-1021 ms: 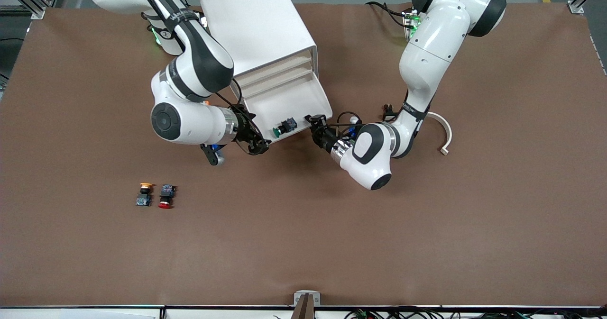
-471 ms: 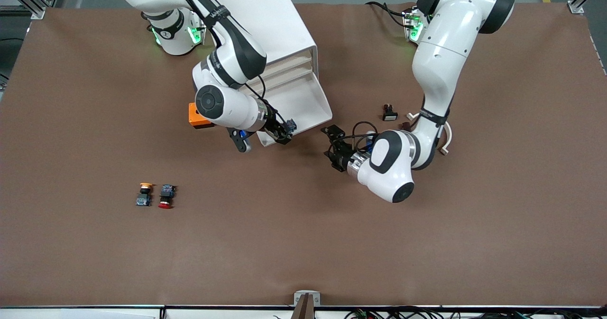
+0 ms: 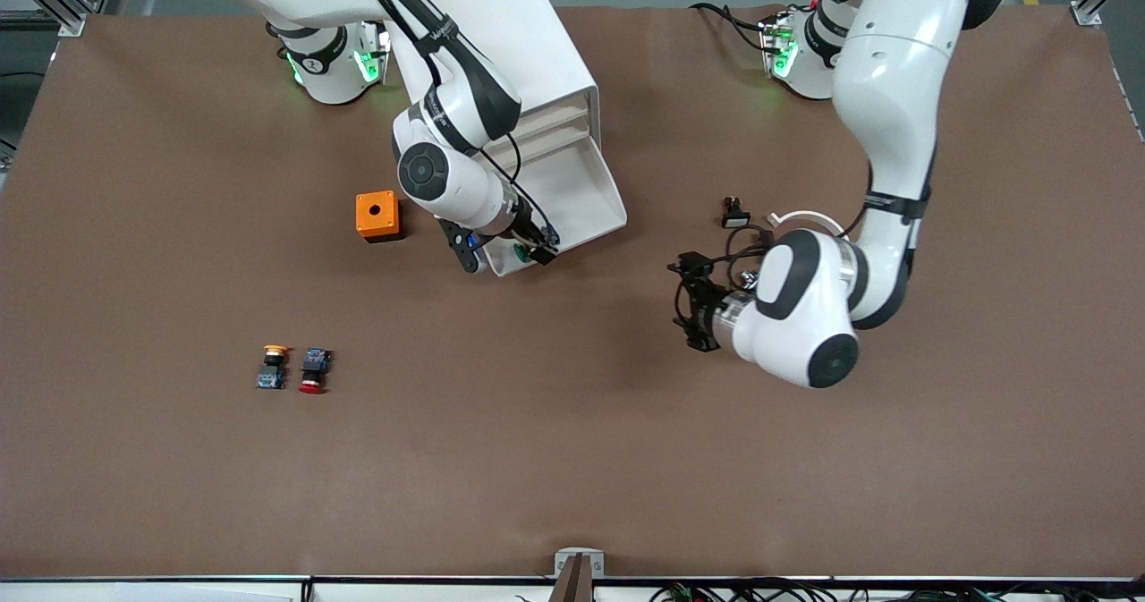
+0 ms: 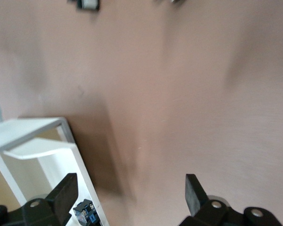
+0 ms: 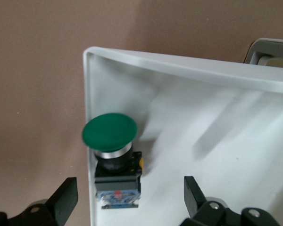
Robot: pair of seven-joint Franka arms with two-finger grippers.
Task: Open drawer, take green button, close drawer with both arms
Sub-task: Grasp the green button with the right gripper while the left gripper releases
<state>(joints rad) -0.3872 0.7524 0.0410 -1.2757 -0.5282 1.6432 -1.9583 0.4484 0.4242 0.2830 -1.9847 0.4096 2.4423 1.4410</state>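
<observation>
Front view: right gripper (image 3: 539,249) has swung in over the open drawer (image 3: 572,195), jaws spread above the button (image 5: 109,134) lying inside; left gripper (image 3: 693,311), jaws apart, has backed off over bare tabletop (image 3: 572,459). Grasp looks next.

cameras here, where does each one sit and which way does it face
Front view: high across the table, facing both white arms, right end effector over the pulled-out white plastic drawer.
Left wrist view: looks down at brown table, left end effector open.
Right wrist view: looks down into the drawer at the green-capped push button.
Shared: all three show the drawer.
</observation>
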